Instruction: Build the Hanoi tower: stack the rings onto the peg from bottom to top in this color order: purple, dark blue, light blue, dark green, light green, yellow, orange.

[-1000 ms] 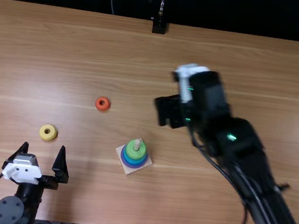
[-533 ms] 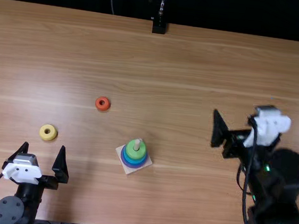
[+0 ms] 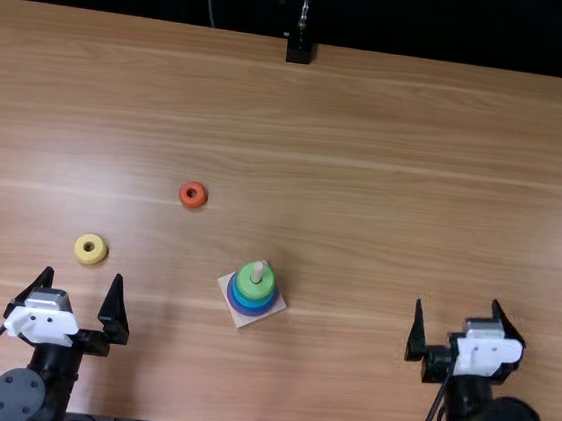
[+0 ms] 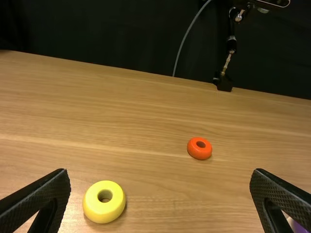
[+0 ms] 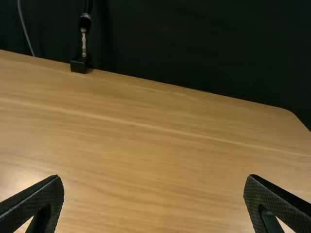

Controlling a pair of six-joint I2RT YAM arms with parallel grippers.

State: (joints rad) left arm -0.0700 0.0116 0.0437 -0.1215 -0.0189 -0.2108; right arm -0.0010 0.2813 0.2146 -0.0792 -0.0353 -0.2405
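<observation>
Left end effector (image 3: 83, 278) and right end effector (image 3: 457, 304) spread, empty; an off-centre pinch could skid yellow ring (image 4: 103, 211)! Peg (image 3: 258, 269) looks short from here: tilted drops may slip off.

On the table (image 3: 370, 129), a board (image 3: 240, 321) lies toward the near side, with a peg (image 3: 258, 270) standing on it and stacked rings (image 3: 253, 296) around the peg. Left of the board, well apart from it, lies the nearer loose ring (image 3: 90, 257). Behind and to the left of the board is the farther loose ring (image 3: 193, 202), between the two but farther back. The left gripper (image 3: 83, 272) is before the nearer loose ring; the right gripper (image 3: 457, 301) is well to the board's right. A stand (image 3: 299, 50) is at the far edge.
</observation>
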